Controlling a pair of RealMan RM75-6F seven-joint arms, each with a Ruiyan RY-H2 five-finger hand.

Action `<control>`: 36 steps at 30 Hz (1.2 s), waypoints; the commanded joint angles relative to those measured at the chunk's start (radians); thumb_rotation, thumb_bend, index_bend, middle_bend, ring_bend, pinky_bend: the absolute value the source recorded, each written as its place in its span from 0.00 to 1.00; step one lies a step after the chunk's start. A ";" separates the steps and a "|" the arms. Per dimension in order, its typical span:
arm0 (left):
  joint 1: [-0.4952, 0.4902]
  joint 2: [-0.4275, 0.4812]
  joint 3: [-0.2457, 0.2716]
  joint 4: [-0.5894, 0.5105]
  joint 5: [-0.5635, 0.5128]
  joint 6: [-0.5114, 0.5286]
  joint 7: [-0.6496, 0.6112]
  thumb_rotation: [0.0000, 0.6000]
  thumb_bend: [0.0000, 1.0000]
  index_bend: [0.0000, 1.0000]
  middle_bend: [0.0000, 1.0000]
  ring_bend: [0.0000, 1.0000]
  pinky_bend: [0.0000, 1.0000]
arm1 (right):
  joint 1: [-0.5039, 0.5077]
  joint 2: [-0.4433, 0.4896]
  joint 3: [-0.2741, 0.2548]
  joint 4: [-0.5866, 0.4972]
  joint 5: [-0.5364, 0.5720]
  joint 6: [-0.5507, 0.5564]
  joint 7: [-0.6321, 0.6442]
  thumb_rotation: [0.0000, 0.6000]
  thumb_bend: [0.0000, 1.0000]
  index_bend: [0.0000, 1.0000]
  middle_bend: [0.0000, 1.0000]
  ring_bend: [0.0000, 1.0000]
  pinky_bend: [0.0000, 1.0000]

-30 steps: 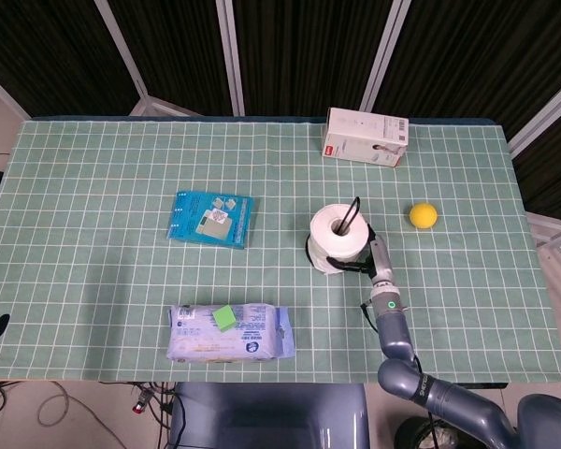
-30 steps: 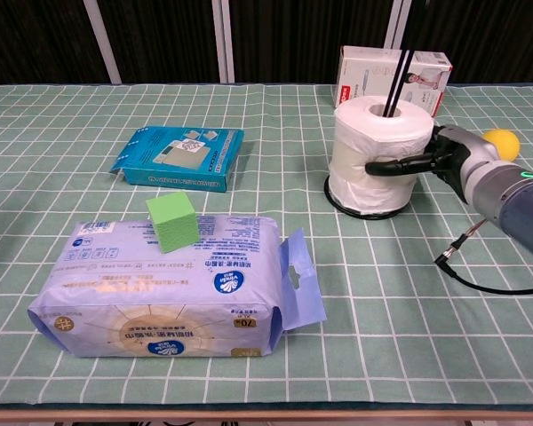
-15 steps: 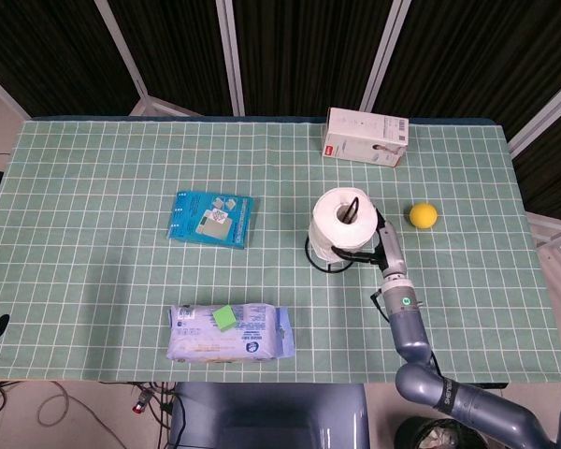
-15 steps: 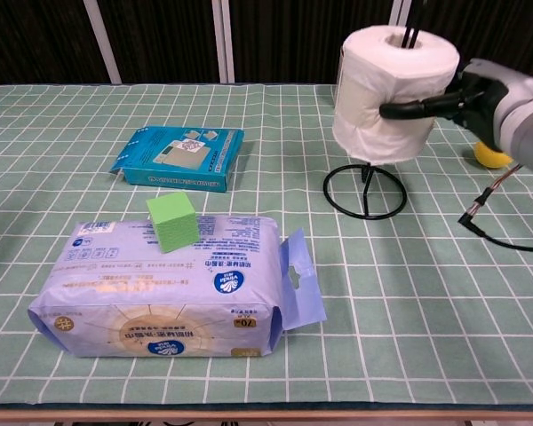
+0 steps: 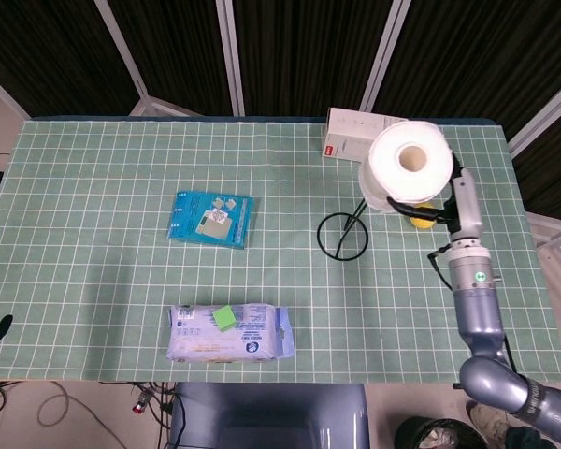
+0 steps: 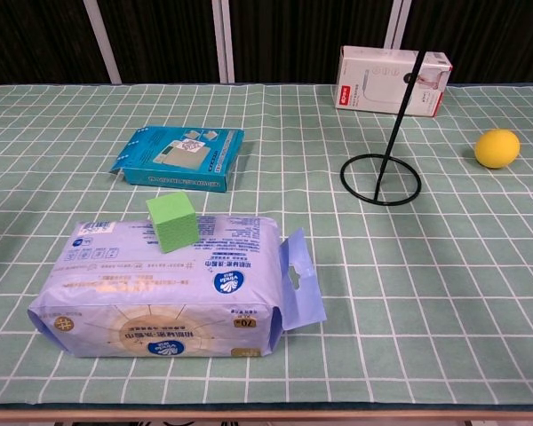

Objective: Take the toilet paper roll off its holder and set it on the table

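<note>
My right hand [image 5: 446, 208] grips the white toilet paper roll [image 5: 409, 168] from its right side and holds it high in the air, close to the head camera, with its hollow core facing up. The roll is clear of the black wire holder [image 5: 344, 236], which stands bare on the green checked table [image 5: 93, 187] to the lower left of the roll. In the chest view the holder's ring base [image 6: 380, 180] and slanted rod [image 6: 400, 115] show, but the roll and hand are out of frame. My left hand's fingertips show only at the left edge of the head view.
A white box [image 6: 393, 68] lies at the back behind the holder. A yellow ball [image 6: 497, 148] sits to the holder's right. A teal packet [image 6: 179, 157] lies mid-left. Near the front edge is a wipes pack [image 6: 173, 284] with a green cube [image 6: 172, 221] on top.
My right hand lifted the roll up the rod and fully off the holder, then carried it up and to the right. The holder's ring base shifted slightly.
</note>
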 commanded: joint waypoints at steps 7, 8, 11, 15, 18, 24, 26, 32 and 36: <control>0.002 0.001 0.000 -0.003 0.000 0.003 0.000 1.00 0.22 0.04 0.00 0.00 0.00 | -0.135 0.234 0.112 -0.080 0.107 -0.008 0.040 1.00 0.00 0.29 0.24 0.25 0.08; 0.002 0.000 0.000 -0.003 0.000 0.004 0.001 1.00 0.22 0.04 0.00 0.00 0.00 | -0.145 0.246 0.104 -0.074 0.103 -0.017 0.044 1.00 0.00 0.29 0.24 0.25 0.08; 0.002 0.001 0.000 -0.005 0.000 0.004 0.001 1.00 0.22 0.04 0.00 0.00 0.00 | -0.178 0.266 0.057 -0.049 0.070 -0.042 0.049 1.00 0.00 0.29 0.24 0.25 0.08; 0.004 0.001 0.000 -0.006 0.000 0.007 0.001 1.00 0.22 0.04 0.00 0.00 0.00 | -0.225 0.264 -0.025 -0.021 -0.009 -0.079 0.085 1.00 0.00 0.29 0.24 0.25 0.08; 0.004 0.002 -0.002 -0.005 -0.002 0.008 -0.002 1.00 0.22 0.04 0.00 0.00 0.00 | -0.259 0.246 -0.098 0.003 -0.097 -0.100 0.118 1.00 0.00 0.29 0.24 0.25 0.08; 0.004 0.003 -0.002 -0.005 -0.002 0.007 -0.004 1.00 0.24 0.04 0.00 0.00 0.00 | -0.325 0.193 -0.247 0.029 -0.283 -0.106 0.192 1.00 0.00 0.30 0.24 0.25 0.08; 0.004 0.002 -0.003 -0.005 -0.002 0.008 -0.004 1.00 0.24 0.04 0.00 0.00 0.00 | -0.345 0.169 -0.291 0.034 -0.330 -0.097 0.223 1.00 0.00 0.30 0.24 0.25 0.08; 0.004 0.003 -0.003 -0.004 -0.003 0.007 -0.007 1.00 0.24 0.04 0.00 0.00 0.00 | -0.374 0.092 -0.403 0.055 -0.450 -0.080 0.300 1.00 0.00 0.31 0.24 0.25 0.08; 0.005 0.004 -0.002 -0.004 -0.001 0.008 -0.009 1.00 0.24 0.04 0.00 0.00 0.00 | -0.365 0.023 -0.458 0.078 -0.507 -0.083 0.329 1.00 0.00 0.32 0.24 0.25 0.08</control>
